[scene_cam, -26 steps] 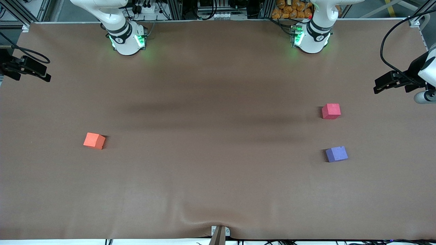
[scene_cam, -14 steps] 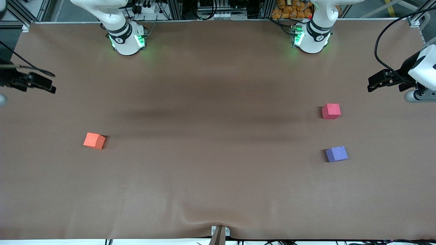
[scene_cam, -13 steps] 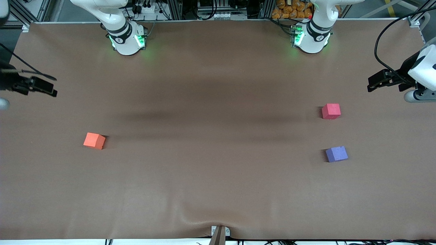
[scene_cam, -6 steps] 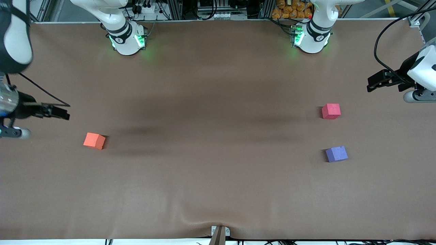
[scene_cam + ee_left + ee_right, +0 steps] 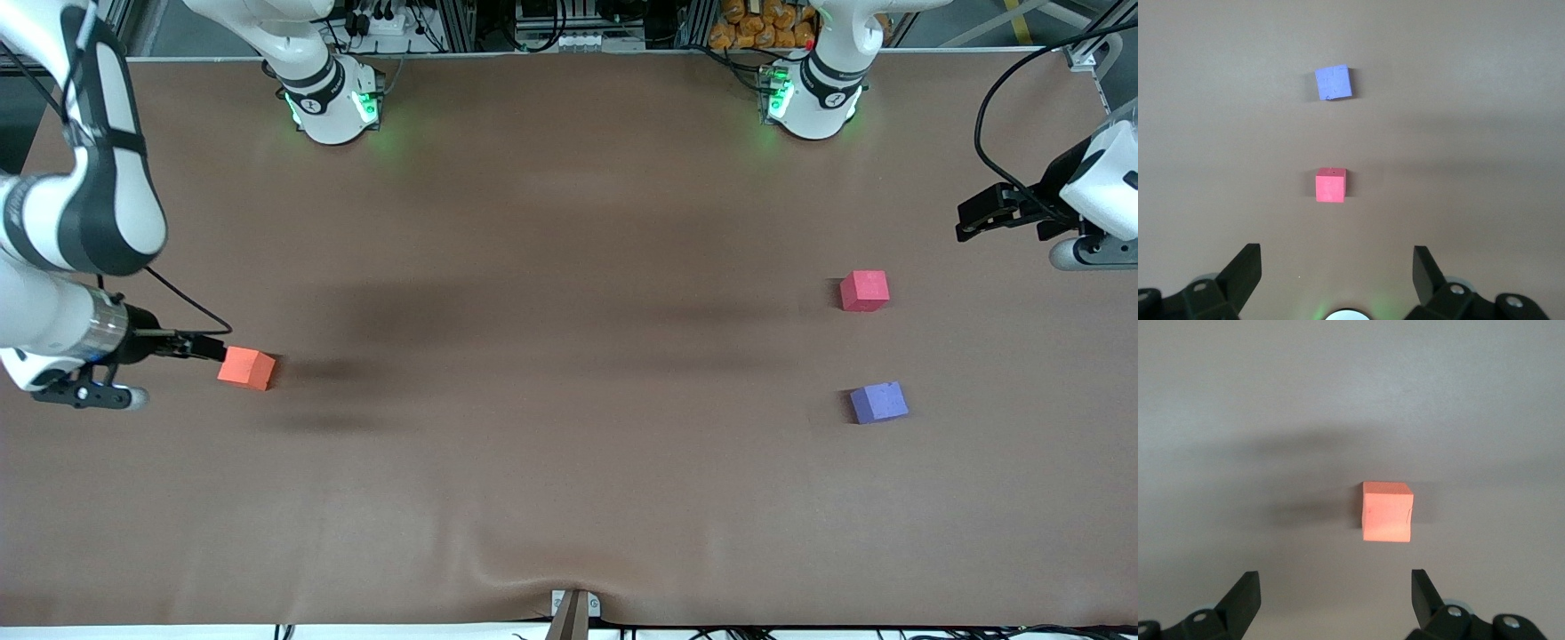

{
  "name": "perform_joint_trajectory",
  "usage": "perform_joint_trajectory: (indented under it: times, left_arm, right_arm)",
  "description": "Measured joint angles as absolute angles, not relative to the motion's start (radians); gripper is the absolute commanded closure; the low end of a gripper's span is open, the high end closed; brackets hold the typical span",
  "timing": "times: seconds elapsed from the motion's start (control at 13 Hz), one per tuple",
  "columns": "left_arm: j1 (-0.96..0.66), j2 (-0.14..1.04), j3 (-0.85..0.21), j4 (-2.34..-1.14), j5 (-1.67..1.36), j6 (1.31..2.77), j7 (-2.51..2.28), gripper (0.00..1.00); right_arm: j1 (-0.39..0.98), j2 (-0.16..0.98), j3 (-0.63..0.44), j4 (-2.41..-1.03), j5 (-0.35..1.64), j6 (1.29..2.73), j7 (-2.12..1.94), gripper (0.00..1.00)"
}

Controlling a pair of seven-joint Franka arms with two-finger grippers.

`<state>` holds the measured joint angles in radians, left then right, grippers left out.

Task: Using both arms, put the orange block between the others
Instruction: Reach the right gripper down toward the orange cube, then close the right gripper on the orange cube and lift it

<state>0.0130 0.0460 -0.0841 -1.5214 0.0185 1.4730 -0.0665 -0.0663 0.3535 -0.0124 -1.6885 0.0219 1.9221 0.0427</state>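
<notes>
- Front view: the orange block point(image 5: 246, 367) sits on the brown worktop point(image 5: 551, 373) toward the right arm's end, and the right end effector point(image 5: 206, 347) is up in the air at that end, its black tip showing right beside the block in this view; contact cannot be told from here
- Toward the left arm's end, the pinkish-red cube point(image 5: 864, 291) and the purple-blue cube point(image 5: 878, 402) stand apart with bare worktop between them, the purple-blue one nearer the camera; the left end effector point(image 5: 976, 220) hangs at the edge of that end, clear of both
- Left wrist view: the left end effector point(image 5: 1337, 273) is spread wide with nothing in it; the pinkish-red cube point(image 5: 1330, 185) and purple-blue cube point(image 5: 1333, 82) lie in line ahead of it
- Right wrist view: the right end effector point(image 5: 1336, 595) is spread wide and empty, fingers point(image 5: 1243, 595) short of the orange block point(image 5: 1387, 511), which rests on the worktop ahead, untouched
</notes>
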Motion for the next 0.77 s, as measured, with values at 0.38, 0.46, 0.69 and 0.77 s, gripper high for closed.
perform_joint_trajectory:
  times: [0.38, 0.46, 0.69, 0.77]
  left_arm:
    - [0.01, 0.057, -0.087, -1.521, 0.018, 1.489, -0.066, 0.0]
    - [0.006, 0.062, -0.09, -1.522, 0.018, 1.492, -0.066, 0.0]
    - [-0.003, 0.073, -0.099, -1.521, 0.018, 1.499, -0.066, 0.0]
    - [-0.004, 0.079, -0.1, -1.521, 0.018, 1.503, -0.066, 0.0]
  right_arm:
    - [-0.116, 0.451, -0.014, -1.719, 0.022, 2.012, 0.035, 0.0]
    - [-0.115, 0.457, -0.013, -1.737, 0.022, 2.039, 0.035, 0.0]
    - [-0.116, 0.478, -0.013, -1.789, 0.022, 2.112, 0.035, 0.0]
    - [-0.118, 0.489, -0.013, -1.796, 0.022, 2.12, 0.035, 0.0]
